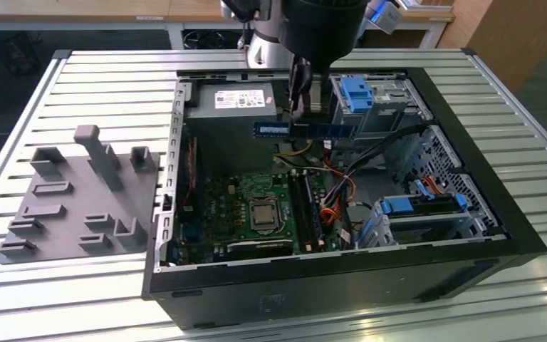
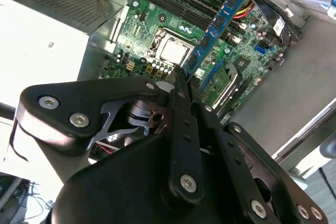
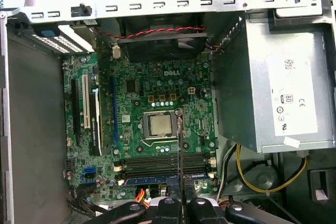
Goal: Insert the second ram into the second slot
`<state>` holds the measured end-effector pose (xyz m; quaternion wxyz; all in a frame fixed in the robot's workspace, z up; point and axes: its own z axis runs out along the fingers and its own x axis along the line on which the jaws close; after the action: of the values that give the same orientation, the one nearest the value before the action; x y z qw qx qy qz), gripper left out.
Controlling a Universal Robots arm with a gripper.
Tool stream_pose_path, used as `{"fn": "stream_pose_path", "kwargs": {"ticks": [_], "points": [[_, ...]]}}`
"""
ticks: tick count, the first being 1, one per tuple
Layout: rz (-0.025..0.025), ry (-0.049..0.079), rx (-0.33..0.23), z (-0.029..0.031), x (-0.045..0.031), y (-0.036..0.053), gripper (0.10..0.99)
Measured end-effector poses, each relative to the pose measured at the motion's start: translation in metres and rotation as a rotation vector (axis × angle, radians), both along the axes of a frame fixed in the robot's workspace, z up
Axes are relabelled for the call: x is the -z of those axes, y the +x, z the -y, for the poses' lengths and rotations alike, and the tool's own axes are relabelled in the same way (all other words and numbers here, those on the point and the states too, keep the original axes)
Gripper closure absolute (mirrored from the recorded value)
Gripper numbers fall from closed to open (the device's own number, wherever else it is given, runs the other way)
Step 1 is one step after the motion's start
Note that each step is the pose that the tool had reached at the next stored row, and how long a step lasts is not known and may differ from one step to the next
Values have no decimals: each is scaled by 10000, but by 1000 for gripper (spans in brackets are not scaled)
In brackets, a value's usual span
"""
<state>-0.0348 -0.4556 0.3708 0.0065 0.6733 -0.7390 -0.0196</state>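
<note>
Pinching memory stick mid-length between closed fingers, holding it in air at twelve o'clock of the board. Mid-carry, unseated. Calls for aligning edge over the free slot, then pressing down.

The arm ends in a black cylindrical body. In the exterior view, a silver-grey rounded joint housing adjoins this body at 9 o'clock. The gripper extends from the body at 6 o'clock and is black with a silver-grey metal section. In the second wrist view, its fingers are narrow flat bars. Its links are broad black plates with rounded ends. Silver round-head pins join the links. A bare metal bracket sits between them.
</note>
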Motion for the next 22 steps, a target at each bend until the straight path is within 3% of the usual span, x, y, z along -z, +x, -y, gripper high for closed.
{"fn": "stream_pose_path", "kwargs": {"ticks": [22], "points": [[0,1,766,0,2,0,949]]}}
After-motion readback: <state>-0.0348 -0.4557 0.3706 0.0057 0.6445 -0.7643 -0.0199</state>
